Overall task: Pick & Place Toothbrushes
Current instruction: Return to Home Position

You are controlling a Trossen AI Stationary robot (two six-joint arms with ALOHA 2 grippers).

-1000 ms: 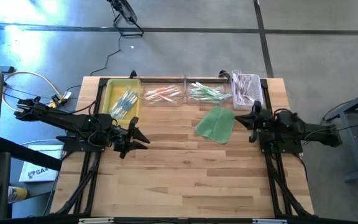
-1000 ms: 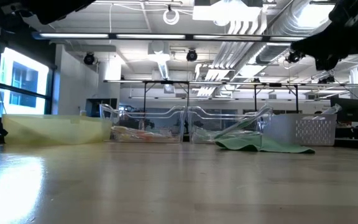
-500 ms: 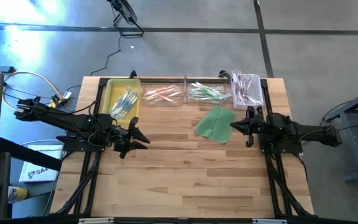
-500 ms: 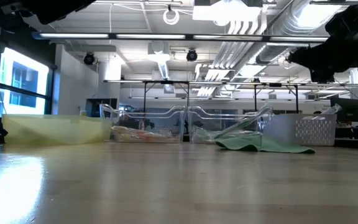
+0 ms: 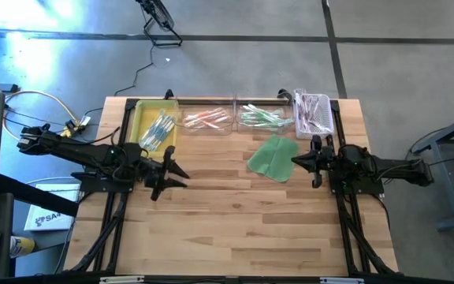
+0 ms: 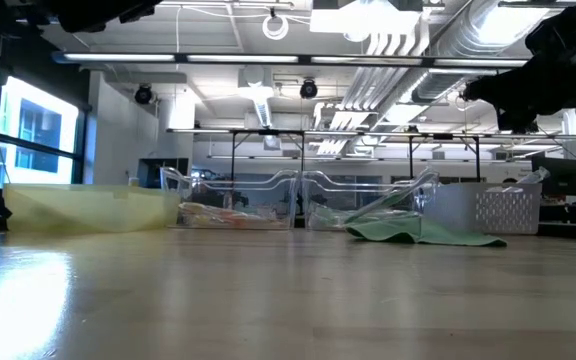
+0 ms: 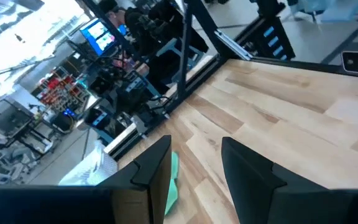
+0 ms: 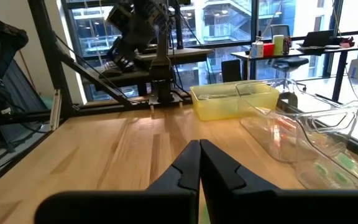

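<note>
Four containers stood in a row along the far edge of the table (image 5: 235,229), and we found the toothbrushes (image 5: 161,130) sorted among them: bluish ones in the yellow bin (image 5: 140,114), orange in the left clear bin (image 5: 208,129), green in the right clear bin (image 5: 263,105), purplish in the white basket (image 5: 331,118). A green cloth (image 5: 274,156) lay flat just in front of the right clear bin. The left gripper (image 5: 178,172) hovered over the table's left side, near the yellow bin — its fingers (image 7: 156,163) spread apart, grasping nothing. The right gripper (image 5: 296,160) hung just beside the cloth — its fingers (image 8: 188,165) pressed together, empty.
</note>
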